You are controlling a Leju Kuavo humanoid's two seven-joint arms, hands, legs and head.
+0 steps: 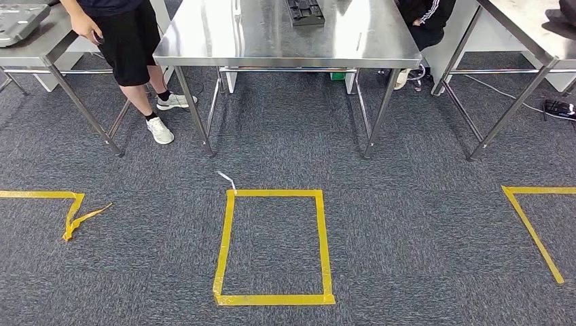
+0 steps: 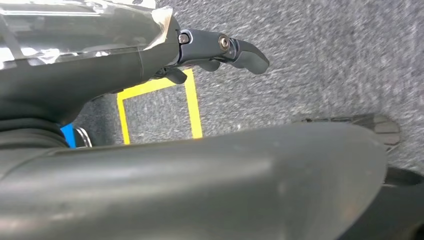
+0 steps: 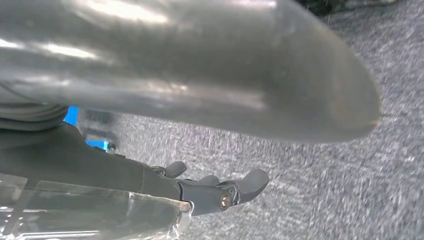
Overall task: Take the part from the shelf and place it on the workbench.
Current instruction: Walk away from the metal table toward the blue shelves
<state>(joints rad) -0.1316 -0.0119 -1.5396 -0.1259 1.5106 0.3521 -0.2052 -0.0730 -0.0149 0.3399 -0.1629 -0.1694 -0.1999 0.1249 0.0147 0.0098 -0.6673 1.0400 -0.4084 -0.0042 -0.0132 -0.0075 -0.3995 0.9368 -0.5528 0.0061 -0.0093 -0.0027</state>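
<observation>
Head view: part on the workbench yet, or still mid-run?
Looks done: a black part lies on the middle steel workbench, though whether the robot put it there cannot be told. In hand: nothing; the left hand and right hand hang over carpet holding nothing. Left: no shelf is visible, so any further pick cannot be judged.

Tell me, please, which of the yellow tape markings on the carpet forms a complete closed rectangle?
The middle marking, in front of the centre steel table. The left marking has peeled loose, and the right marking shows just a corner.
</observation>
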